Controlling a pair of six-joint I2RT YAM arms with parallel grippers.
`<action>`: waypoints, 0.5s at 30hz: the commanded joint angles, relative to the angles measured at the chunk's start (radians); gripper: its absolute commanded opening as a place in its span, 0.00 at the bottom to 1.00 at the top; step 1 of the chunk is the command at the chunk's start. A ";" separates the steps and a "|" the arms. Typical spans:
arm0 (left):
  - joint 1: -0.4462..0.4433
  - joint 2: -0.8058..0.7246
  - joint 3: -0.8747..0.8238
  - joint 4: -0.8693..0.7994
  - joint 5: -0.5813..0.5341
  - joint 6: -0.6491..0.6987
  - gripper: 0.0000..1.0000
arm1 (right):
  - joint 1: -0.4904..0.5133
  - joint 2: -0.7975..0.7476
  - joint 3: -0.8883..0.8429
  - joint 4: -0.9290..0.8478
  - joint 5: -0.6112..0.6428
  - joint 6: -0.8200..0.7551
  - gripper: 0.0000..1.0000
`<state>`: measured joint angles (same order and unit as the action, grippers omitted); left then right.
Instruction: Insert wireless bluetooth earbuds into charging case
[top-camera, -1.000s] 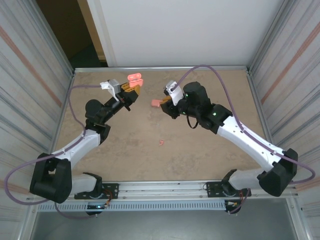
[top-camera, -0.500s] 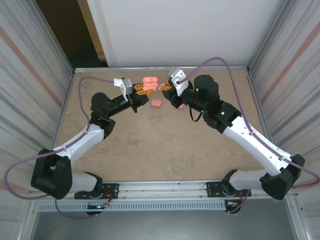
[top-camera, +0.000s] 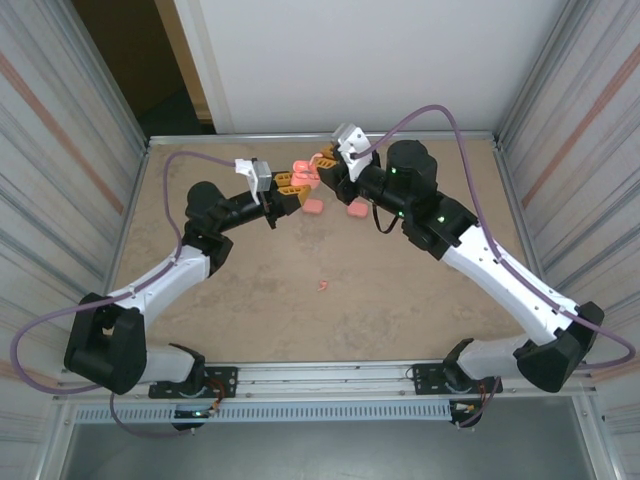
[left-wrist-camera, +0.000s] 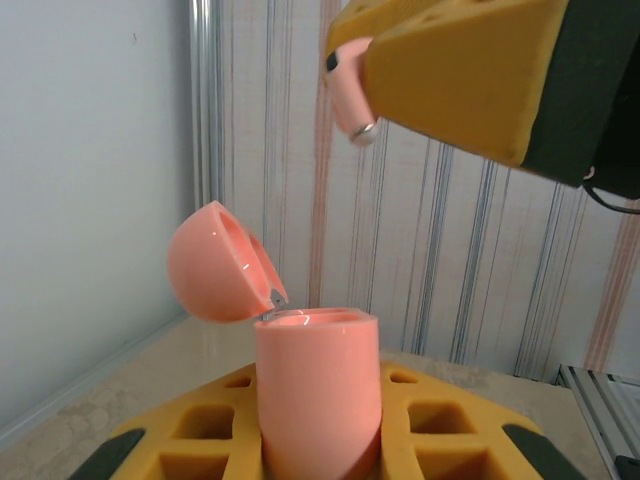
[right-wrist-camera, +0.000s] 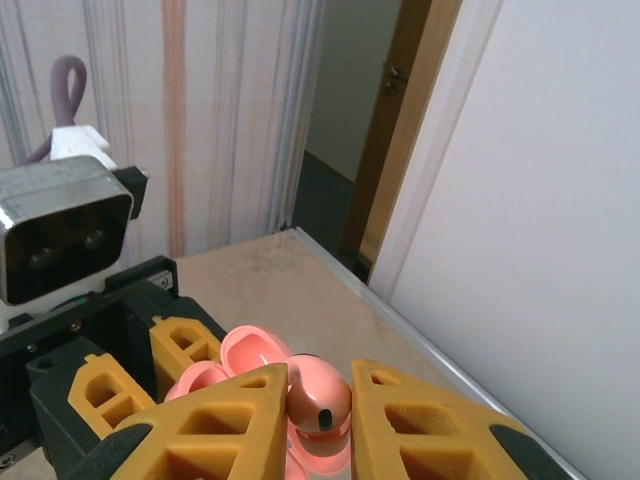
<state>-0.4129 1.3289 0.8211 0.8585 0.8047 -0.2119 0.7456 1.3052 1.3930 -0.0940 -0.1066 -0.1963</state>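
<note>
Above case (left-wrist-camera: 318, 390), right end effector (right-wrist-camera: 320, 402) nearly horizontal.

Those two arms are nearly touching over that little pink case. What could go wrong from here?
The earbud is pinched by the right gripper above the open case held in the left gripper. If it is slightly misaligned, its stem could hit the rim instead of a socket. The raised lid stands close by, so a lowering gripper might knock it. A slipped earbud would drop to the table.

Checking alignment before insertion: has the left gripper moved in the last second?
Yes. The left gripper, shut on the open charging case, has shifted right in the top view, toward the loose pink case that stayed put.
</note>
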 joint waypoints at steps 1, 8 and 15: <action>-0.006 0.000 0.036 0.010 0.022 0.020 0.00 | 0.011 0.010 0.027 0.017 -0.019 -0.017 0.21; -0.007 0.001 0.038 0.009 0.022 0.020 0.00 | 0.024 0.036 0.031 0.002 -0.023 -0.017 0.21; -0.010 -0.002 0.039 0.007 0.026 0.022 0.00 | 0.032 0.049 0.035 -0.008 -0.022 -0.017 0.22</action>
<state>-0.4145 1.3296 0.8295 0.8566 0.8120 -0.2081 0.7685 1.3464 1.3933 -0.1013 -0.1127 -0.1963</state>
